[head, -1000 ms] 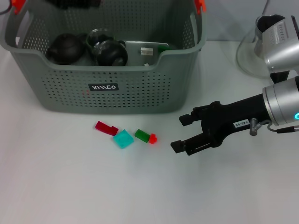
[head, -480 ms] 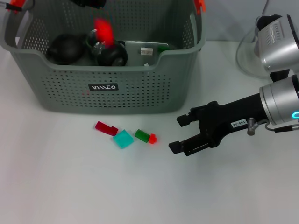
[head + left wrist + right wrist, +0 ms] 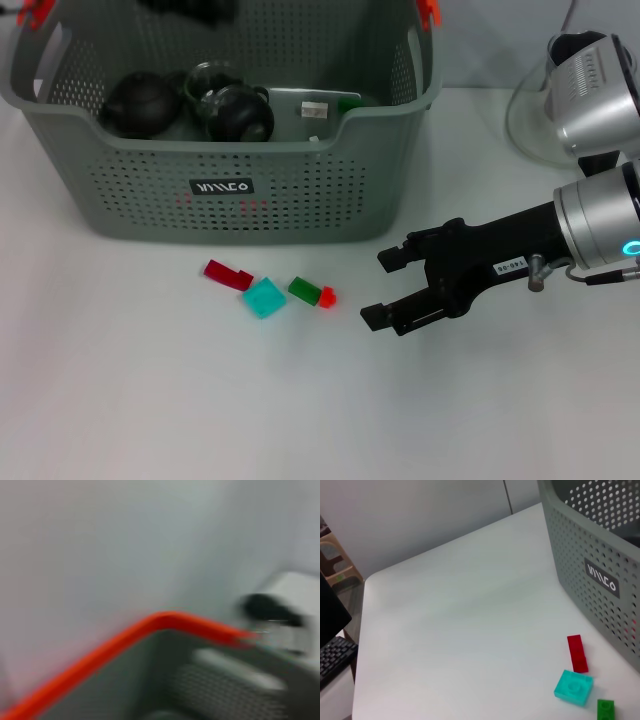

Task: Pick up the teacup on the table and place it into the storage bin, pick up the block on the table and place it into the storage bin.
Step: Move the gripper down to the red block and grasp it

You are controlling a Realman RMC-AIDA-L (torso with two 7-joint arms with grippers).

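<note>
The right pincer (image 3: 382,288) is open and empty just beside the small red block (image 3: 327,296), so it should shift left, lower and close gently on it.

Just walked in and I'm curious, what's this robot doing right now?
It is clearing things off the table into the storage bin, which already holds dark teaware. The right gripper, jaws open, sits low over the table beside four small blocks lying in front of the bin: a dark red block, a teal block, a green block and a small red block. It holds none of them. The left gripper is up over the bin's back edge.
</note>
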